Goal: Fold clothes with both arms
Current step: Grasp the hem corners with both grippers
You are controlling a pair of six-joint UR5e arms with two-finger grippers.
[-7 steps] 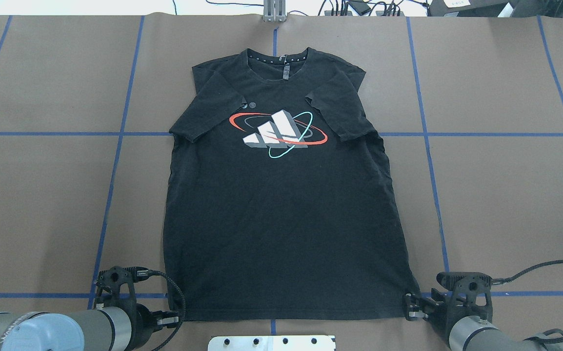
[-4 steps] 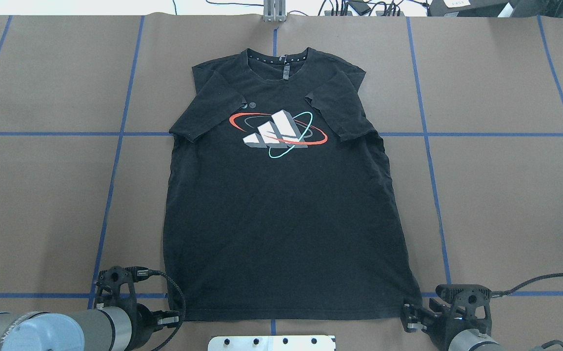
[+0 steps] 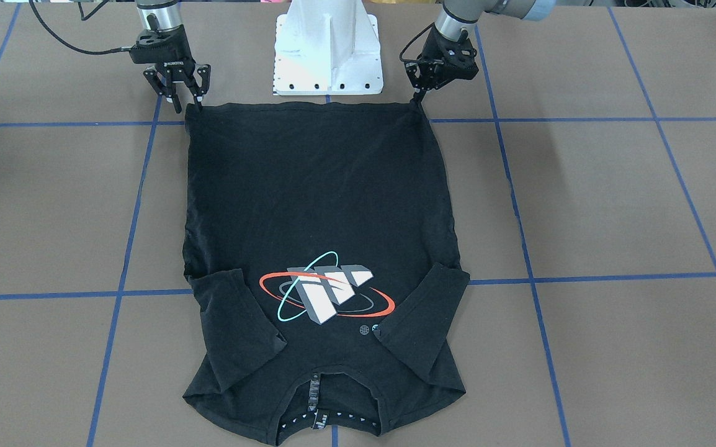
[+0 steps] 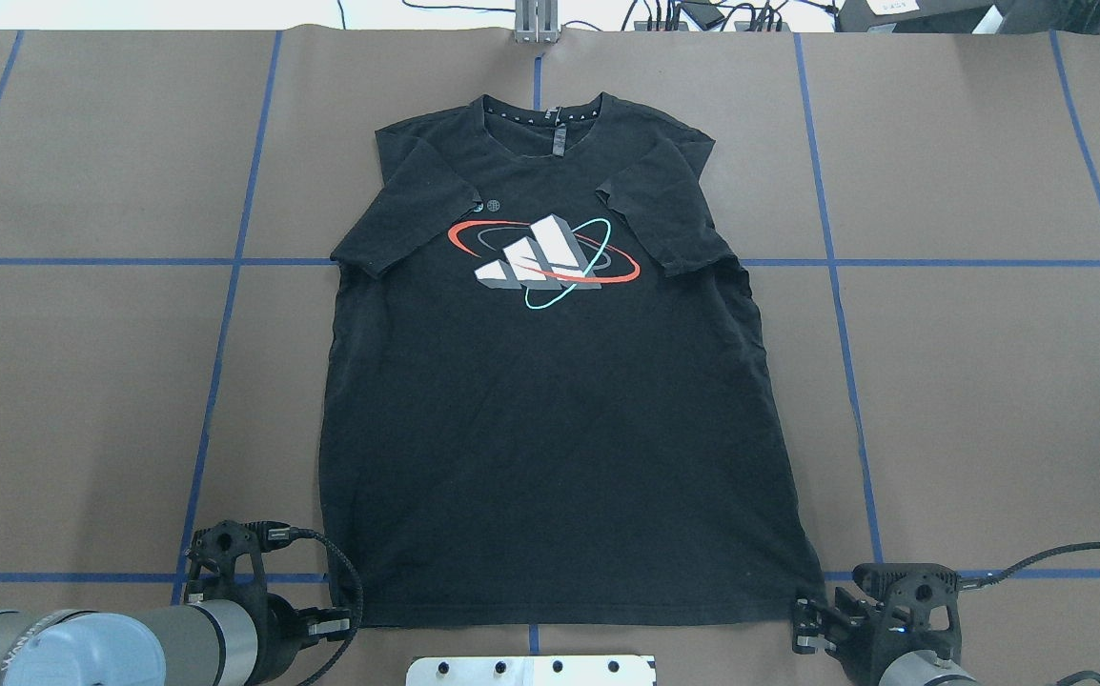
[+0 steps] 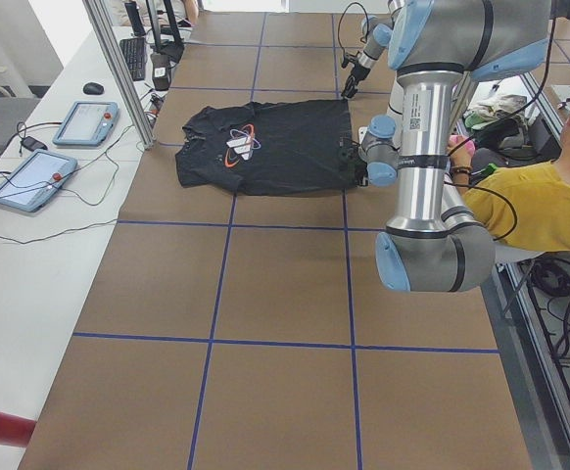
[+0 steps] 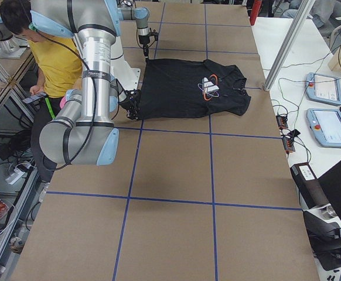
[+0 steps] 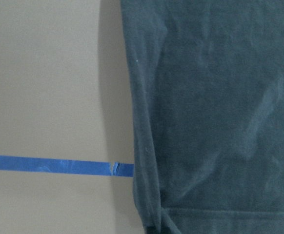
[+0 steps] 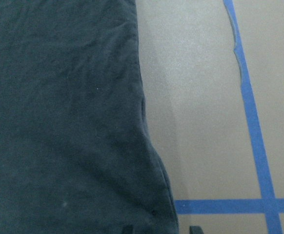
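Left fingers (image 3: 420, 94) pinching T-shirt (image 3: 314, 198) hem corner, right fingers (image 3: 175, 96) spread around other corner, white pedestal (image 3: 327, 49) between

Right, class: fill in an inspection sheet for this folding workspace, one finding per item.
Surface: brown cover with blue tape grid, flat.
Job's things: black T-shirt spread flat, logo up, sleeves folded inward.
Clutter: nothing seen.
Grippers: right gripper open at one hem corner; left gripper at the other, pinched shut.
Cables: black cable looped at left wrist; second cable trails from right.
Surroundings: white pedestal; teach pendants off to one side; person in yellow.
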